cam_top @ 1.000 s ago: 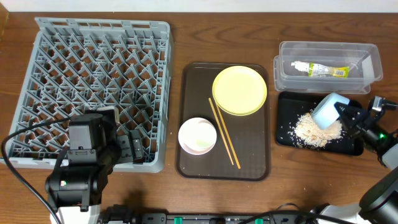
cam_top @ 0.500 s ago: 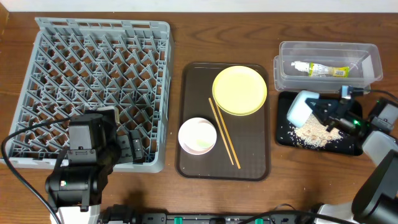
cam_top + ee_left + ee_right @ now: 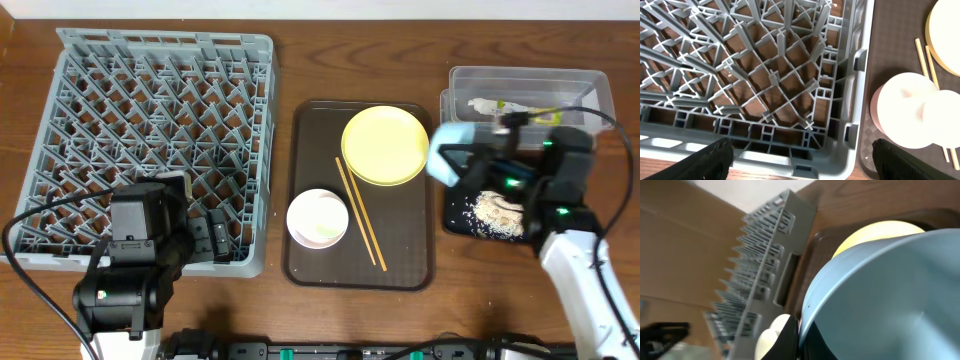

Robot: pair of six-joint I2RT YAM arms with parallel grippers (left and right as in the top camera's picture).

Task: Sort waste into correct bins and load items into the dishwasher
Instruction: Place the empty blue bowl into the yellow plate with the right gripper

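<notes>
Right gripper (image 3: 478,160) pinched the blue cup (image 3: 447,150).
Your left gripper (image 3: 802,157) hung over the grey rack (image 3: 775,80), jaws spread.

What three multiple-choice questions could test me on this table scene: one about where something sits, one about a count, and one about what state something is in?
1. Where does the yellow plate lie?
A) on the black tray
B) on the brown tray
C) on top of the white bowl

2. How many chopsticks lie on the brown tray?
A) two
B) one
C) four

3. What is happening with the light blue cup?
A) it stands on the brown tray
B) it lies on the yellow plate
C) the right claw holds it up

Answers:
1 B: the plate rests at the brown tray's far end.
2 A: a pair lies slantwise beside the white bowl.
3 C: the claw grips the cup over the gap between the brown tray and the black tray.
</notes>
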